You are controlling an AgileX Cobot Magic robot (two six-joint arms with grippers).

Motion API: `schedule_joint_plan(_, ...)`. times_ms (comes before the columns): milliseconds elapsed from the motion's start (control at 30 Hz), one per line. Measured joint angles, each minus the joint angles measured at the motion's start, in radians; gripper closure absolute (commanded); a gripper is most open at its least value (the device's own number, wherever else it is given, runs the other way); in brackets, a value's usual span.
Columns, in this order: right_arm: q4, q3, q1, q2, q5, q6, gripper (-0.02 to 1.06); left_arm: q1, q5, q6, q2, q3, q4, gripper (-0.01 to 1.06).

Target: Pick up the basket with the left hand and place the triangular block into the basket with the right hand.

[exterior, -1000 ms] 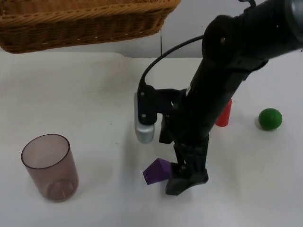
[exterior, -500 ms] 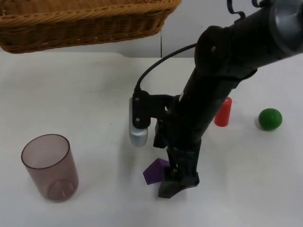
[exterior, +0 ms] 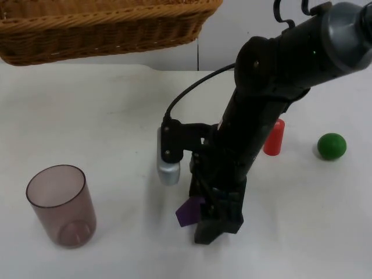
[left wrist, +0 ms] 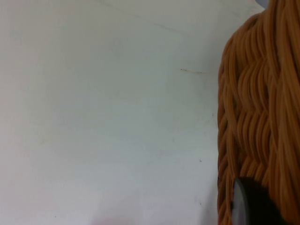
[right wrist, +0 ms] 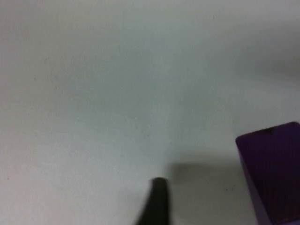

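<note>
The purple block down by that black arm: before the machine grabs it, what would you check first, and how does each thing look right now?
1. Basket lifted off the table: ok, its weave sits beside the left gripper.
2. Right gripper down at the purple triangular block: ok.
3. Block between the fingers: cannot tell.
4. Block resting on the table: ok.
5. Tinted cup, red cylinder, green ball apart from the block: ok.

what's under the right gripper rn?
The purple triangular block sits on the white table directly beneath the right gripper. Only the block's left part shows; the rest is covered by the gripper, so contact cannot be judged. The left gripper holds the basket aloft.
</note>
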Motion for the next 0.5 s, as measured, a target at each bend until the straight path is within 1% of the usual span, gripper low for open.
schedule_joint_plan(33, 0.0, 0.0, 0.0, 0.0, 0.0, 0.006, 0.58, 0.0, 0.0, 0.0, 0.0, 0.0, 0.0, 1.05)
schedule_joint_plan(67, -0.004, 0.0, 0.0, 0.0, -0.005, 0.017, 0.76, 0.0, 0.0, 0.0, 0.0, 0.0, 0.0, 1.05)
schedule_joint_plan(133, -0.021, 0.0, 0.0, 0.0, -0.017, 0.051, 0.97, 0.0, 0.0, 0.001, 0.0, 0.0, 0.0, 1.05)
schedule_joint_plan(167, -0.021, 0.0, 0.0, 0.0, -0.017, 0.051, 1.05, 0.0, 0.0, 0.001, 0.0, 0.0, 0.0, 1.05)
schedule_joint_plan(333, -0.092, -0.006, 0.0, -0.015, -0.023, 0.181, 1.05, 0.0, 0.0, 0.004, 0.0, 0.0, -0.006, 1.05)
schedule_joint_plan(367, -0.092, -0.006, 0.0, -0.015, -0.023, 0.181, 1.05, 0.0, 0.0, 0.004, 0.0, 0.0, -0.006, 1.05)
schedule_joint_plan(433, -0.099, -0.006, 0.0, -0.041, -0.012, 0.253, 1.05, 0.0, 0.0, 0.005, 0.0, 0.0, -0.013, 1.05)
schedule_joint_plan(500, -0.102, -0.006, 0.0, -0.077, 0.02, 0.332, 1.05, 0.0, 0.0, 0.005, 0.0, 0.0, -0.015, 1.05)
